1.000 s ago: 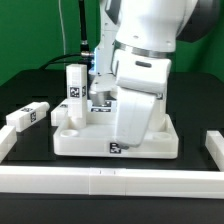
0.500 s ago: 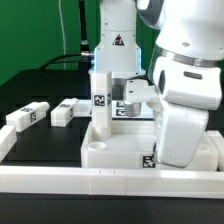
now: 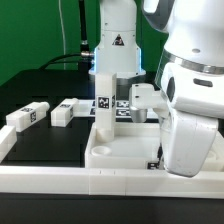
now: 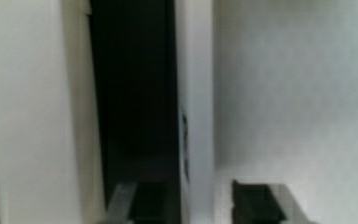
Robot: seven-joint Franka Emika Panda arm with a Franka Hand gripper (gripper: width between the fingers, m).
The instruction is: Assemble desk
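The white desk panel (image 3: pixel 120 155) lies near the front rail. One square leg (image 3: pixel 101 105) stands upright in its corner socket on the exterior view's left. Two loose legs (image 3: pixel 28 116) (image 3: pixel 66 112) lie on the black surface further left. The arm's white hand (image 3: pixel 190 140) covers the panel's right part and hides the fingers there. In the wrist view my gripper (image 4: pixel 197 200) is closed around a thin white edge (image 4: pixel 195 120) of the panel, with one dark finger (image 4: pixel 265 202) on each side. The fourth leg is out of view.
A long white rail (image 3: pixel 60 182) runs along the front, with another (image 3: pixel 6 148) at the exterior view's left. The marker board (image 3: pixel 124 108) lies behind the panel, partly hidden. The arm's base (image 3: pixel 116 40) stands at the back.
The panel, with the upright leg in it, has moved toward the exterior view's right and the front rail together with the arm. The two loose legs have stayed put.
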